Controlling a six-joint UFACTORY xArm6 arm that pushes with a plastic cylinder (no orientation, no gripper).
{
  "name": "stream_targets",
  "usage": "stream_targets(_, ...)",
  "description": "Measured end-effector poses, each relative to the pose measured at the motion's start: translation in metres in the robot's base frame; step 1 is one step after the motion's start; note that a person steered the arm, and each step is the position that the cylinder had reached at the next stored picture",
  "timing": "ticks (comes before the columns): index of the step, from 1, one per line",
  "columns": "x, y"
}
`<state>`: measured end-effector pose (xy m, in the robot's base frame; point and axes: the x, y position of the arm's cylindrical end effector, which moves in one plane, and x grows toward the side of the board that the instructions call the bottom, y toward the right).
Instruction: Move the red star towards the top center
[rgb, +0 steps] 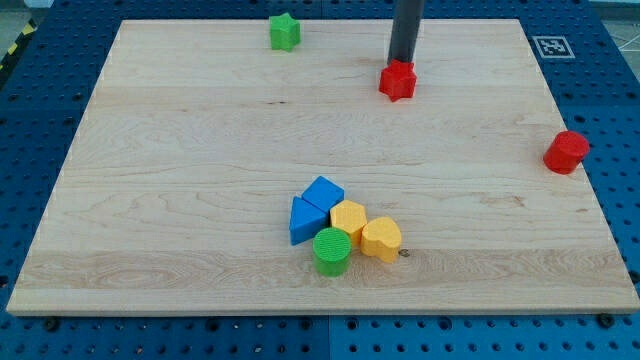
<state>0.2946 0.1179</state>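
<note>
**Tip behind red star, upper table**

While our rod comes down from the view's top, our tip (402, 62) sits right at the 12 o'clock edge of the red star (397, 81); they look to be touching, tho the star hides the very end. No end effector w/ jaws here, just the bare rod, so nothing opens, closes or grips.

The red star lies in the upper part of the table (180, 180), a bit to 3 o'clock of center-top. At approx. 10 o'clock from it, well apart, the green star (284, 31) sits near the table's top edge. The red cylinder (566, 152) stands near the right edge, approx. 4 o'clock from the red star.

Low-center we see a cluster, pieces touching: blue cube (323, 192), blue triangular block (305, 220) at its 7 o'clock, yellow hexagonal block (348, 217), yellow heart-like block (381, 239) and green cylinder (332, 251) at the 6 o'clock end.
</note>
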Motion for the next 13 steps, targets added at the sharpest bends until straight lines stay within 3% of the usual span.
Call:
stream_targets(1, 0.028, 0.034)
stream_targets(3, 0.084, 0.04)
stream_targets(8, 0.015, -0.035)
stream_targets(13, 0.013, -0.079)
